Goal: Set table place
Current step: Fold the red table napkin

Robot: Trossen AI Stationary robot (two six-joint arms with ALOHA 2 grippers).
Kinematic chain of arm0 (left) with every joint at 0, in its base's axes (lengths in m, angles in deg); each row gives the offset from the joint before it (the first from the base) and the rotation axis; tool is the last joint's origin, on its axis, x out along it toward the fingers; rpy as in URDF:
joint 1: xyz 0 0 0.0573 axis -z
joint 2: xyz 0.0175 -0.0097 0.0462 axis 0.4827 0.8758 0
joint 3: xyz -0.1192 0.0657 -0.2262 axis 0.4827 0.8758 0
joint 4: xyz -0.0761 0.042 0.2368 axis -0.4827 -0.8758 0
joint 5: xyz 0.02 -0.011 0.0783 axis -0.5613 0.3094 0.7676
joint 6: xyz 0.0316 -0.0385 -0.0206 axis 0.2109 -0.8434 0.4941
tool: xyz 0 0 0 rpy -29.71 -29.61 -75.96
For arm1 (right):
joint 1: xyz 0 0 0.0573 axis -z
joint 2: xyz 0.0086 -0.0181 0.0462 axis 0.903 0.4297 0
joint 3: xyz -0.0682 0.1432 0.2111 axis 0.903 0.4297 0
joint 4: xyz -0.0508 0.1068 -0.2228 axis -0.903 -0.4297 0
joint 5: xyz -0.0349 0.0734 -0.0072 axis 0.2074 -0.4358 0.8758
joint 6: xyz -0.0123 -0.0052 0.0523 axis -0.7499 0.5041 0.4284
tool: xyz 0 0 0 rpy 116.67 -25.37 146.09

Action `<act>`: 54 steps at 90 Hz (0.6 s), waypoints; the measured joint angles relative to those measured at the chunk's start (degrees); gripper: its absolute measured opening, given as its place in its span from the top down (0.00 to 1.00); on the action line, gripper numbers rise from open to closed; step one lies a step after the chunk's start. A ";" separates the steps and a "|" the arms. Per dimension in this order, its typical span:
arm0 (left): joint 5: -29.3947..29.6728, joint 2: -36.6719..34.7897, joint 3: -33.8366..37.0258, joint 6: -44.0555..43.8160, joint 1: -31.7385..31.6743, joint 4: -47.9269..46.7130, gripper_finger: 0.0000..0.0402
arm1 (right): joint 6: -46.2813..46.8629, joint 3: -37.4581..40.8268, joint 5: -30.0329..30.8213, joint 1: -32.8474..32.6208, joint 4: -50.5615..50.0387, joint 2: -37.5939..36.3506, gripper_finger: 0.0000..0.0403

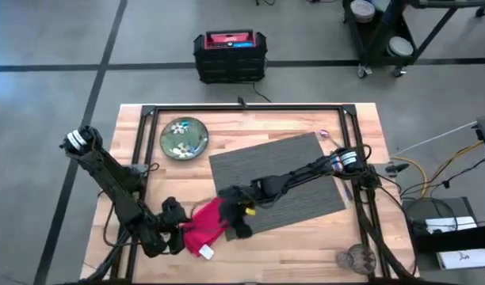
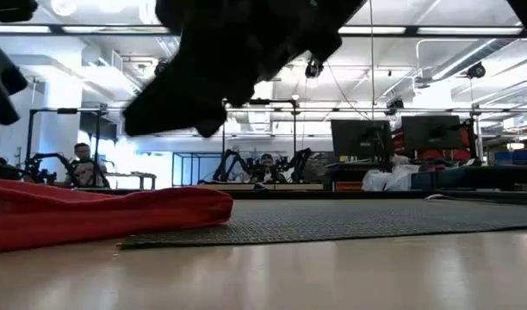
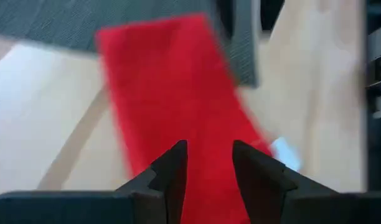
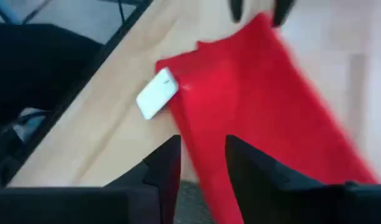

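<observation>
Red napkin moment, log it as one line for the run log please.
napkin: near edge of table, partly on placemat | left gripper: open over napkin | right gripper: open over napkin | plate: off mat

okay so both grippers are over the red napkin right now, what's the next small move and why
Probably close both sets of jaws on the red napkin and pull its ends apart to flatten it fully. It lies mostly flat, half over the placemat corner, with the left gripper and right gripper open above it.
</observation>
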 joint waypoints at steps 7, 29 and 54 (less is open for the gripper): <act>-0.02 1.31 2.14 0.82 -0.67 4.17 0.72 | -0.71 0.04 3.27 -0.34 0.25 2.17 0.69; -14.08 7.49 7.18 -3.88 -0.91 9.72 0.72 | -1.84 -0.05 8.97 0.02 -7.75 2.72 0.68; -17.68 5.26 5.70 -4.68 -0.78 7.45 0.72 | -1.33 -2.89 9.68 0.22 -15.28 -3.31 0.72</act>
